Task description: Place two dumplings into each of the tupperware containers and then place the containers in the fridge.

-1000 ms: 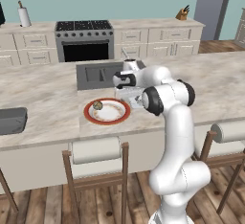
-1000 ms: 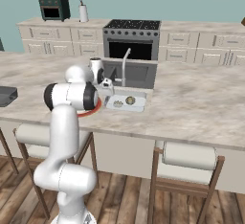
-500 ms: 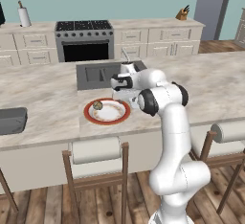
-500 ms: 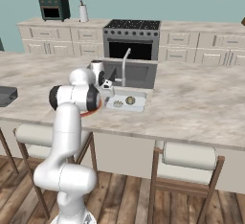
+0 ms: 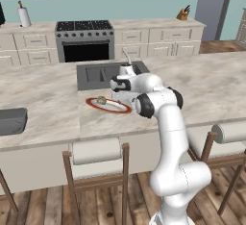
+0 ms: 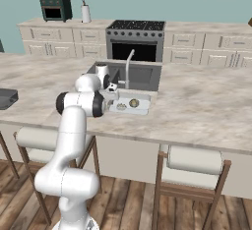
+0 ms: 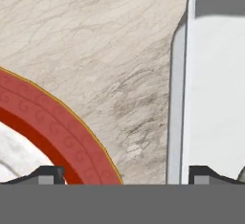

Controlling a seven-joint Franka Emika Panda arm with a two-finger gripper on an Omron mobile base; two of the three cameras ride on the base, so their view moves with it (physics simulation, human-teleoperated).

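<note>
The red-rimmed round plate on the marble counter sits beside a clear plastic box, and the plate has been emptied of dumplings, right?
Not quite. The red-rimmed round plate does sit on the marble counter beside the clear plastic box, but it is not empty: the left base view shows one small tan-brown dumpling on it.

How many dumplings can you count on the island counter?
3 dumplings: one on the red-rimmed plate, two in the tupperware container beside it. The arm may hide others.
</note>
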